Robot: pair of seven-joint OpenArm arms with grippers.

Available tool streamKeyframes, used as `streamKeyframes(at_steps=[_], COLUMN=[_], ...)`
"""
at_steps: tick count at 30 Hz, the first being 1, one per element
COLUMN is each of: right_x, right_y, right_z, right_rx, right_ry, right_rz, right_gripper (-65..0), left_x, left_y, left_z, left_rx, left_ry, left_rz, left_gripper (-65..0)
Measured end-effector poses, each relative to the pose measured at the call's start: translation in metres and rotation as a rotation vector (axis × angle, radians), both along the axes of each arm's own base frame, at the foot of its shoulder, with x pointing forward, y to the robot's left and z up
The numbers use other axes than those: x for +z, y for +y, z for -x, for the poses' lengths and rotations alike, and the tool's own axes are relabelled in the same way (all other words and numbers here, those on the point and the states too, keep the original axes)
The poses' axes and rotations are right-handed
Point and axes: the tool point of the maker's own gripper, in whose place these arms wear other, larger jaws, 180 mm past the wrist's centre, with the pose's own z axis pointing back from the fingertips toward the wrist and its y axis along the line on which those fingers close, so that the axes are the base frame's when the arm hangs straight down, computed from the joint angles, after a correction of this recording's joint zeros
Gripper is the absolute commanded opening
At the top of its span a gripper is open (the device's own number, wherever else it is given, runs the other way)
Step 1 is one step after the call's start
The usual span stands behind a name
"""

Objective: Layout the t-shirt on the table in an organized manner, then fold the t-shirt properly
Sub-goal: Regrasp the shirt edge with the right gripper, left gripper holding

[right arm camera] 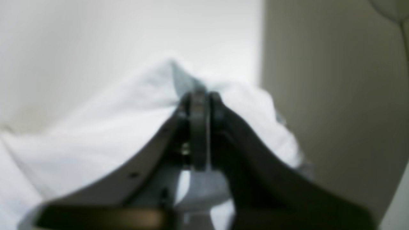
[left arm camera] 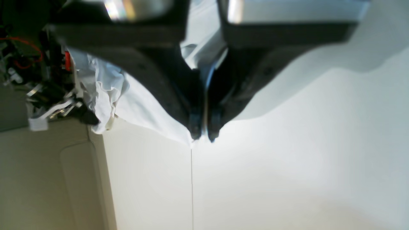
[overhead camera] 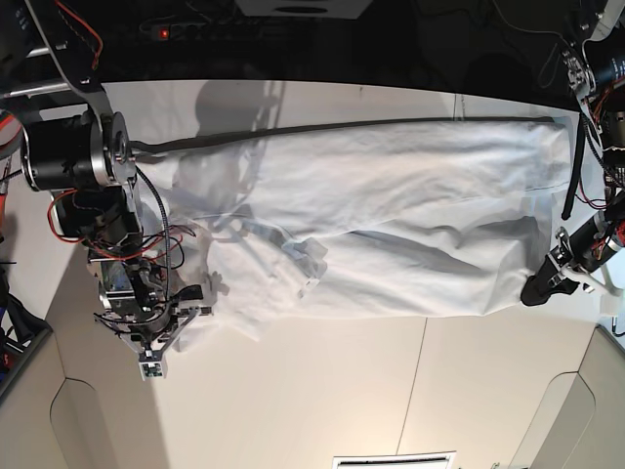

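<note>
Spanning the far half of the counter [overhead camera: 322, 410], the shirt [overhead camera: 391, 225] lies stretched widthwise between both arms, wrinkled and bunched toward the right arm's side. Left tool [left arm camera: 202, 134]: jaws together, clamped on a shirt edge just above the counter seam [left arm camera: 191, 185]. Right tool [right arm camera: 200, 99]: jaws together, clamped on a raised fold of shirt.

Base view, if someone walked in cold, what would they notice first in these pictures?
The white t-shirt, stretched in a long wrinkled band across the table, catches the eye first. Next, an arm at each end: the right gripper is shut on the bunched cloth at the view's left, the left gripper shut on the shirt's edge at its right. A thin dark seam crosses the bare tabletop below.
</note>
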Motion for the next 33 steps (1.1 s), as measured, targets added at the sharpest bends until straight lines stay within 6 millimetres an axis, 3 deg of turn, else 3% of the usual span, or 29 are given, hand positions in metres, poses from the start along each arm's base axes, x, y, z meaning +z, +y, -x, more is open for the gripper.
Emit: streamKeyframes(at_steps=[3, 7, 10, 13, 16, 19, 24, 33], right_x=[-0.002, 0.017, 0.037, 0.052, 0.055, 0.04, 0.001, -0.003], right_y=[-0.006, -0.02, -0.031, -0.046, -0.054, -0.038, -0.05, -0.06], right_z=[0.003, -0.009, -0.019, -0.024, -0.022, -0.019, 0.009, 0.016], right_rx=[-0.024, -0.093, -0.129, -0.165, -0.193, -0.093, -0.067, -0.073], right_ry=[-0.029, -0.123, -0.182, -0.219, -0.228, -0.187, -0.098, -0.098], right_rz=[0.018, 0.074, 0.111, 0.184, 0.211, 0.148, 0.146, 0.12], right_gripper=[-63.8, -43.3, -35.7, -35.4, -35.4, -35.3, -35.2, -36.1], left_x=[0.0, 0.0, 0.0, 0.0, 0.0, 0.0, 0.0, 0.0], left_y=[0.0, 0.0, 0.0, 0.0, 0.0, 0.0, 0.0, 0.0], left_z=[0.0, 0.0, 0.0, 0.0, 0.0, 0.0, 0.0, 0.0], left_rx=[0.0, 0.0, 0.0, 0.0, 0.0, 0.0, 0.0, 0.0], left_ry=[0.0, 0.0, 0.0, 0.0, 0.0, 0.001, 0.0, 0.0], left_rz=[0.001, 0.001, 0.0, 0.0, 0.0, 0.0, 0.0, 0.0], left_gripper=[-65.0, -65.0, -65.0, -65.0, -65.0, -65.0, -65.0, -65.0])
